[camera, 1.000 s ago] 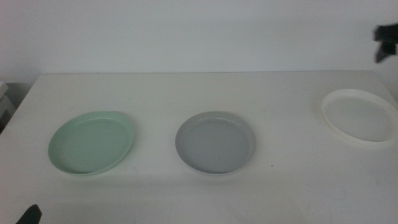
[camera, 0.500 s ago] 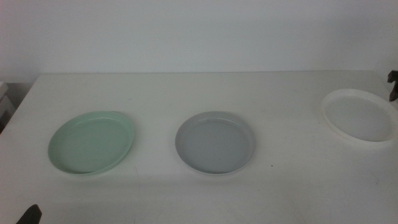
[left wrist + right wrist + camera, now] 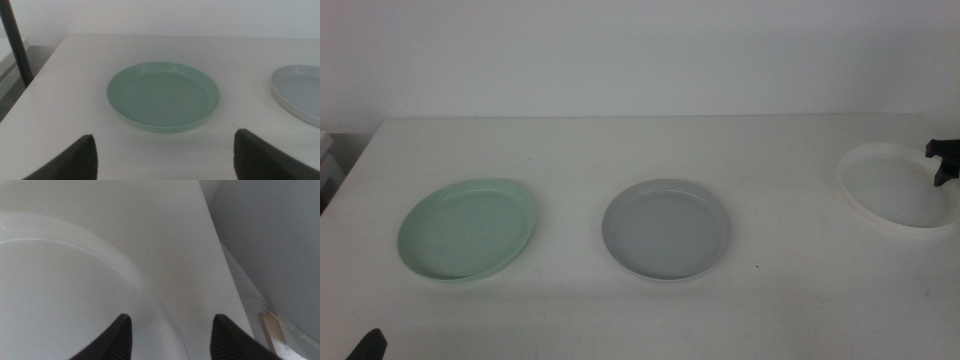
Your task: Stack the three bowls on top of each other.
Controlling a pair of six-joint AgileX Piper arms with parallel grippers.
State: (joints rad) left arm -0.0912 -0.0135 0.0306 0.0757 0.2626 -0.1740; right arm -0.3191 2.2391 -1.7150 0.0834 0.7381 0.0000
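White worktop (image 3: 640,300), matte, running back to a pale wall. Three shallow round bowls resting directly on it in a rough row, none stacked, none touching. Mint green bowl (image 3: 467,230) toward the left side, flat on the surface. Grey bowl (image 3: 666,229) near the middle, well apart from the green one. White bowl (image 3: 897,187) far to the right, close to the worktop's right edge and slightly farther back than the other two. Same green bowl (image 3: 163,96) and part of the grey bowl (image 3: 297,94) also seen from the left wrist.

white bowl (image 3: 900,187) and grey bowl (image 3: 300,92) cut by frame edges
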